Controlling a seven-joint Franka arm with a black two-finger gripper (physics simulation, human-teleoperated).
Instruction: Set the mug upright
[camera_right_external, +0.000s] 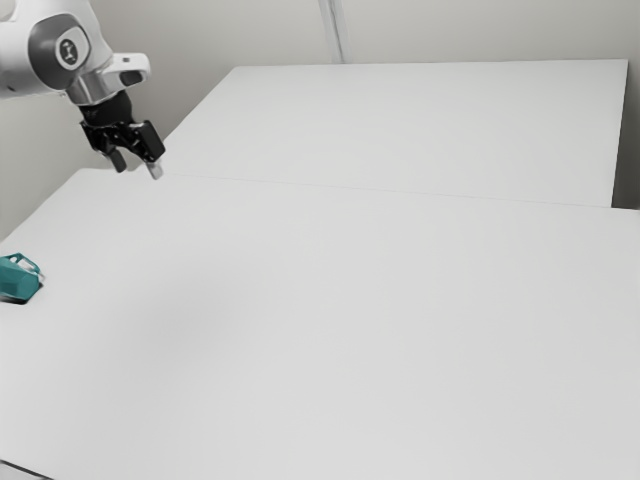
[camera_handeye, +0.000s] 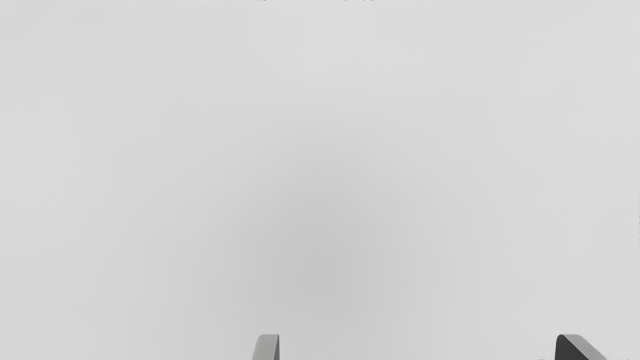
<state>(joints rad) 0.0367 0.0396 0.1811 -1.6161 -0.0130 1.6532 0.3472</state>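
"At the exterior view's left edge, on the counter (camera_right_external: 330, 300), does the mug (camera_right_external: 18, 282) stand?"

"No, looks tipped, handle (camera_right_external: 17, 255) uppermost. Righting it remains."

"Its long axis?"

"Roughly level, I'd judge, across that view; which end's the mouth, I can't tell."

"And the pincer (camera_right_external: 138, 172)?"

"Well apart from it, spread, empty."

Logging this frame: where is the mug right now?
The teal mug is on the white table at the exterior view's left edge, lower in the picture than the gripper and nearer that edge.
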